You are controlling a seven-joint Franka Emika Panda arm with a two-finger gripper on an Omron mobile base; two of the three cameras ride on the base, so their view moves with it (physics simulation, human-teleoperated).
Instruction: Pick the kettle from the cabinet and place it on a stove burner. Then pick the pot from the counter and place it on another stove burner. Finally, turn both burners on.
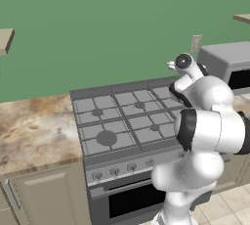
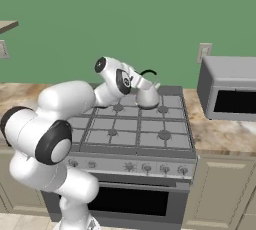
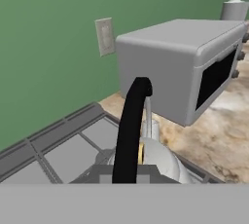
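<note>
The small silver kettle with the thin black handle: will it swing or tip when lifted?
The small silver-grey dome kettle probably stays stiff, looking like metal. Hanging from its thin black arched handle in the shut claw, it may swing. Its wide base likely resists tipping.

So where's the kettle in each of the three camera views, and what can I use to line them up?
Left base view: hidden behind the arm.
Right base view: kettle centre, at the stove's back right, gripper shut on its handle.
Hand view: kettle bottom centre, black handle arching upward.
Shared landmark: grey microwave right of the stove.
</note>
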